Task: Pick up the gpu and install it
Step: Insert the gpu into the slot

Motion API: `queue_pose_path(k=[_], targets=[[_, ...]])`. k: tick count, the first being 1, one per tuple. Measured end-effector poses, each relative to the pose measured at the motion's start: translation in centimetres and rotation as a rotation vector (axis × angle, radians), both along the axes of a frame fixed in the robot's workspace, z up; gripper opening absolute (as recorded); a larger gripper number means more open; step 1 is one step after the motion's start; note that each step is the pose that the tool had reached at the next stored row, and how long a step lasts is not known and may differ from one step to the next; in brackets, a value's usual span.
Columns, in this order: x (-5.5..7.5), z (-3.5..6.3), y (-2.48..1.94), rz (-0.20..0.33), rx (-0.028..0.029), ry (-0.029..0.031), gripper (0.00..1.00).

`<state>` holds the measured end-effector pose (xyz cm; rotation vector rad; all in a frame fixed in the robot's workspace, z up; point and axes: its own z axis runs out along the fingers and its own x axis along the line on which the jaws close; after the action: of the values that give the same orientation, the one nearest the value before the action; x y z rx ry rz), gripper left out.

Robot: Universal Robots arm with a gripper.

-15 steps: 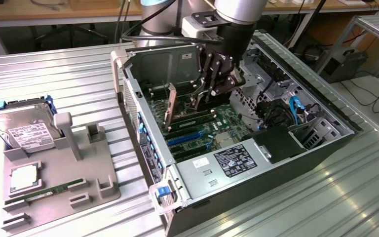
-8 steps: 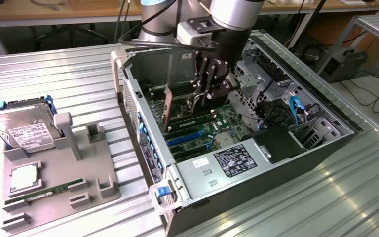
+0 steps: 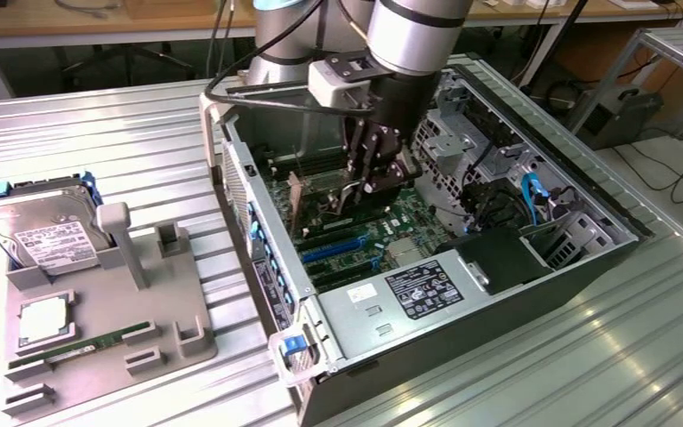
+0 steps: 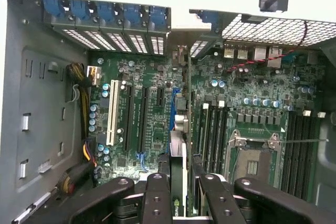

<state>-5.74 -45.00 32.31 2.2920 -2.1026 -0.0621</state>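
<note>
Ribbed metal bench (image 3: pixel 140 133), workshop desks and cables behind. An open computer case (image 3: pixel 270 267) is laid on its side on the bench, with the main board (image 3: pixel 377 240) exposed inside.

- The arm is reached down into the case from above. The claw (image 3: pixel 372 182) is seen low inside the case, over the main board.
- The gpu (image 3: pixel 321 197) is pinched between the claw's fingers and held upright on its long edge inside the case, toward the case wall that carries the blue clips.
- In the wrist view the gpu (image 4: pixel 178 153) is seen edge-on between the two black fingers (image 4: pixel 157 192) of the claw (image 4: pixel 181 184), and the case wall (image 4: pixel 47 103) is seen to one side.
- The card's edge is lined up with the blue slot (image 4: pixel 174 106) on the main board (image 4: pixel 152 77). It is beside the two long black slots (image 4: pixel 127 114) and the white slot (image 4: pixel 110 114). Whether the card is seated in a slot cannot be told.
- A labelled power box (image 3: pixel 425 289) is noted in the case corner nearest the camera.
- Outside the case, on the exterior view's left, a grey holder tray (image 3: pixel 188 342) is set on the bench. A hard drive (image 3: pixel 45 231) is stood in its far end. A square chip (image 3: pixel 43 318) and a narrow green memory stick (image 3: pixel 81 342) are laid in it nearer the camera.
</note>
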Motion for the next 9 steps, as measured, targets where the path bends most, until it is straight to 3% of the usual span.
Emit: queue_pose_path(k=[2,9], targets=[[-0.16,-0.40,-0.13,0.000,0.0004,-0.0001,0.26],[-0.21,-0.42,-0.13,-0.001,0.0002,-0.0001,0.26]])
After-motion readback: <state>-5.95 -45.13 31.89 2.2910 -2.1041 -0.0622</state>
